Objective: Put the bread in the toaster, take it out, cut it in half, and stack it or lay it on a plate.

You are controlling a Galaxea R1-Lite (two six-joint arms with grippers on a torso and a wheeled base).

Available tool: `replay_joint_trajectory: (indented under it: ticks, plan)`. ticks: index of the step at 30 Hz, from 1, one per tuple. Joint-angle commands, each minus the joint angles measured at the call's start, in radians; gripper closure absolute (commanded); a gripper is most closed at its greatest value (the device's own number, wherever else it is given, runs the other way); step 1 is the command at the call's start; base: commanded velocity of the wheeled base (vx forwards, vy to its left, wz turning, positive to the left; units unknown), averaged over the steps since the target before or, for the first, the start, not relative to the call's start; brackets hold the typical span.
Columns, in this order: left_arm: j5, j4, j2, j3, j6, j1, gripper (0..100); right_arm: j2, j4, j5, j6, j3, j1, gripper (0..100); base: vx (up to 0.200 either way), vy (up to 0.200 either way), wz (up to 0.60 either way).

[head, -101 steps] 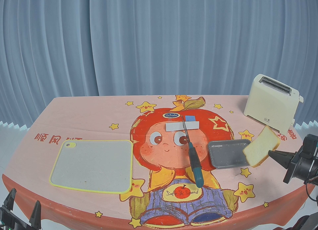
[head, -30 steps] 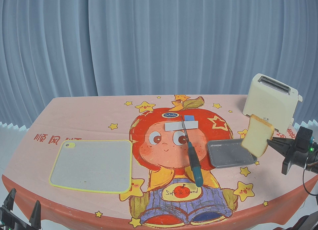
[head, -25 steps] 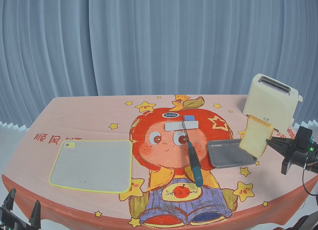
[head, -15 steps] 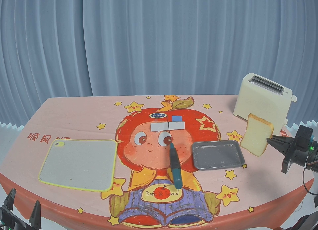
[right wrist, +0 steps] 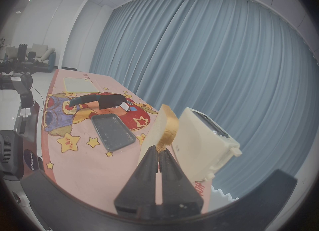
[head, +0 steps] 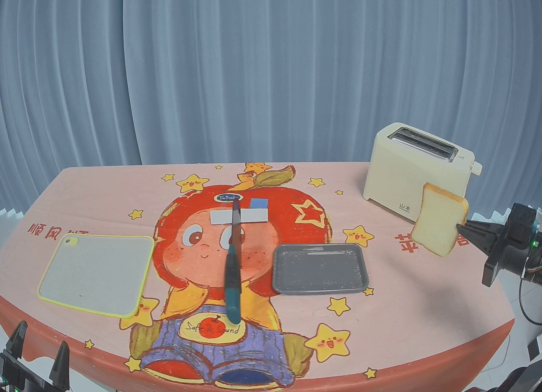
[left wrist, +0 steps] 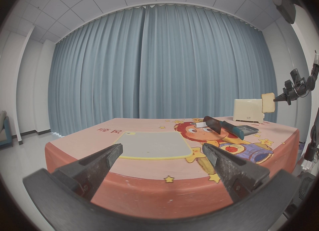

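My right gripper [head: 464, 229] is shut on the edge of a bread slice [head: 439, 219], holding it upright in the air in front of the cream toaster [head: 415, 170] at the table's back right. In the right wrist view the bread slice [right wrist: 164, 130] stands just above my shut right gripper [right wrist: 159, 149], beside the toaster [right wrist: 202, 142]. A grey rectangular plate [head: 319, 268] lies on the table left of the bread. A teal-handled knife [head: 232, 272] lies at the table's middle. My left gripper [left wrist: 162, 153] is open, off the table's near left edge.
A yellow-rimmed cutting board [head: 97, 273] lies at the left of the table. White and blue tape strips [head: 240, 213] sit under the knife's blade. The table edge curves round in front, with a blue curtain behind.
My whole body has moved right, shifting the whole scene left. The bread has swung upright and risen from over the plate towards the toaster in my right gripper.
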Motion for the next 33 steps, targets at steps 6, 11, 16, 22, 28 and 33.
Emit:
replay_joint_trajectory:
  ticks: [6,11,16,22,28,33]
  plan:
    - [0.0,0.0,0.002,0.018,0.0,0.0,0,0.0,-0.004,0.0,0.002,-0.012,-0.014,100,0.0,-0.2,0.0]
    - [-0.004,0.0,0.002,0.018,0.0,0.0,0,-0.002,-0.004,0.0,0.002,-0.028,-0.037,100,0.0,-0.04,0.0]
    - [-0.006,0.0,0.002,0.018,0.0,0.0,0,0.0,-0.004,0.002,0.002,-0.051,-0.039,100,0.0,0.0,0.0]
    - [-0.006,0.0,0.002,0.018,0.0,0.0,0,0.026,-0.002,0.026,0.002,-0.107,-0.041,100,0.0,0.0,0.0]
    - [-0.006,0.0,0.002,0.018,0.0,0.0,0,0.06,0.007,0.04,0.002,-0.183,-0.057,100,0.0,0.0,0.0]
    - [-0.006,0.0,0.002,0.018,0.0,0.0,0,0.106,0.008,0.089,0.002,-0.25,-0.082,100,0.0,0.0,0.0]
